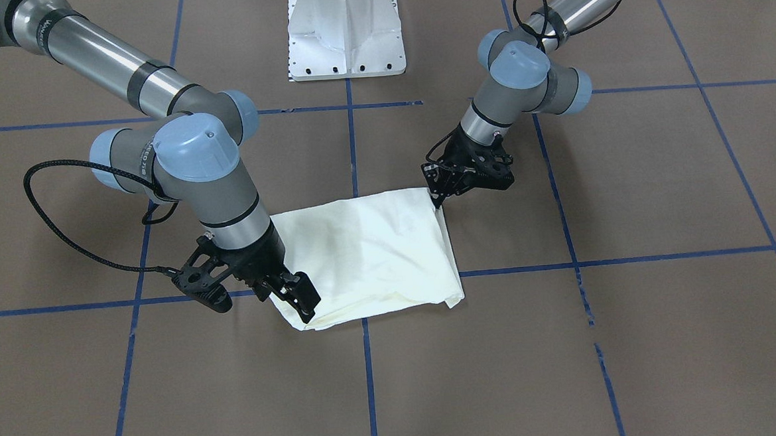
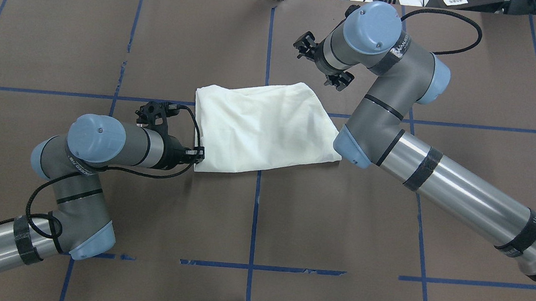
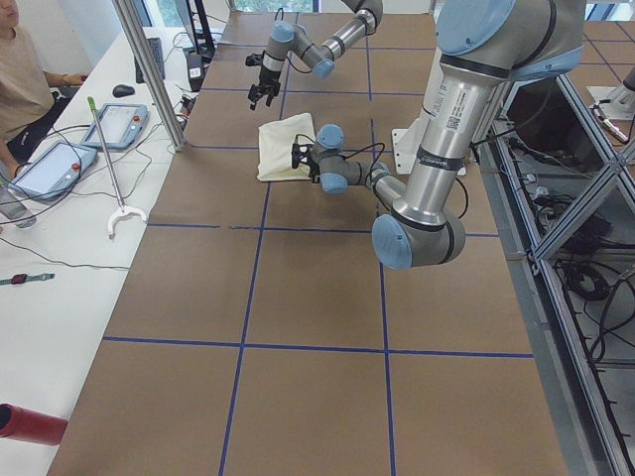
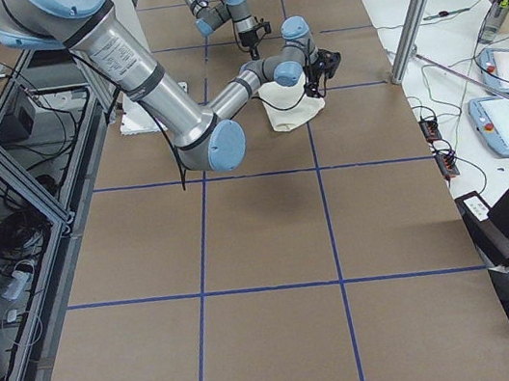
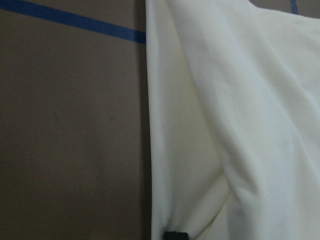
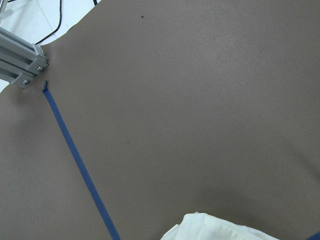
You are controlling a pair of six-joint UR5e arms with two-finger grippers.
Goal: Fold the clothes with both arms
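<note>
Shirt [image 1: 369,245] lay folded mid-frame; I saw left gripper [image 1: 437,199] clamped on its upper-right corner, right gripper [image 1: 297,297] parted over lower-left.

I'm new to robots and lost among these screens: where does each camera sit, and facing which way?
Front-facing: across the table, facing the robot; right arm, left arm, base.
Overhead: behind the robot, looking down; both arms.
Exterior left: table's left end, looking along it; left arm nearest.
Exterior right: opposite end; right arm nearest.
Left wrist: on left arm, close on T-shirt; one fingertip.
Right wrist: on right arm, over table and T-shirt edge; no body.
Front-facing and overhead share T-shirt and both arms.
</note>
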